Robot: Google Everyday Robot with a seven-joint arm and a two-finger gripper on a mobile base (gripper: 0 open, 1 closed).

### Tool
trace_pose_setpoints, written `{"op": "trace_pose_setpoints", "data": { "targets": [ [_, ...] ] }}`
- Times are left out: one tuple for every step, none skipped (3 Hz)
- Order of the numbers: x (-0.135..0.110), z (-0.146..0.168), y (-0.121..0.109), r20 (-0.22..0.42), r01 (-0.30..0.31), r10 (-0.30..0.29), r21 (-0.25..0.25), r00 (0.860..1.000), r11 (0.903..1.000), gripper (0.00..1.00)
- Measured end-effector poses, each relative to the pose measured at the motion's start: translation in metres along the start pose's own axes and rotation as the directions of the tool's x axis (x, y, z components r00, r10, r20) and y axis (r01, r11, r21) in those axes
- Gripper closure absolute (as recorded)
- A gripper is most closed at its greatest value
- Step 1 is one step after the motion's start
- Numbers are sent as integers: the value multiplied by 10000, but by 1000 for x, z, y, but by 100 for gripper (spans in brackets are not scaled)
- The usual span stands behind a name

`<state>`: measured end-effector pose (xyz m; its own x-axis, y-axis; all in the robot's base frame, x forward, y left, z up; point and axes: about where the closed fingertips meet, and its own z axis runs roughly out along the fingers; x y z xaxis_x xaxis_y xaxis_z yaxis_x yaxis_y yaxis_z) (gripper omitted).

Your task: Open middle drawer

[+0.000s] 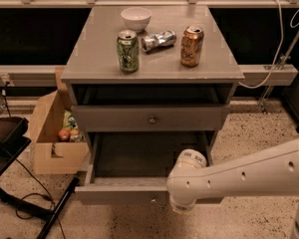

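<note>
The middle drawer (114, 194) is pulled far out of the grey cabinet (89, 63). Its dark inside is empty and its small brass knob (153, 199) sits at the centre of the front. The upper drawer front (114, 118) with its own knob is above it and partly open. The lowest drawer is hidden under the open one. My gripper (183, 206) is at the open drawer's front edge, just right of the knob, under the white wrist of my arm (249, 176), which reaches in from the right.
On the cabinet top stand a white bowl (136, 18), a green can (128, 51), a crushed silver can (158, 40) and a brown can (192, 46). A cardboard box (50, 133) with items sits on the floor to the left. Black chair legs and a cable (20, 203) lie at the lower left.
</note>
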<state>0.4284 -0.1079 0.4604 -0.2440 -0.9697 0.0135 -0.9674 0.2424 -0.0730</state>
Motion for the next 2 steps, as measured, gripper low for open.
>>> {"op": "trace_pose_setpoints", "data": {
  "targets": [
    [0, 0, 0, 3, -10, 10, -2, 10000, 10000, 62],
    [1, 1, 1, -7, -6, 6, -17, 10000, 10000, 39]
  ]
}}
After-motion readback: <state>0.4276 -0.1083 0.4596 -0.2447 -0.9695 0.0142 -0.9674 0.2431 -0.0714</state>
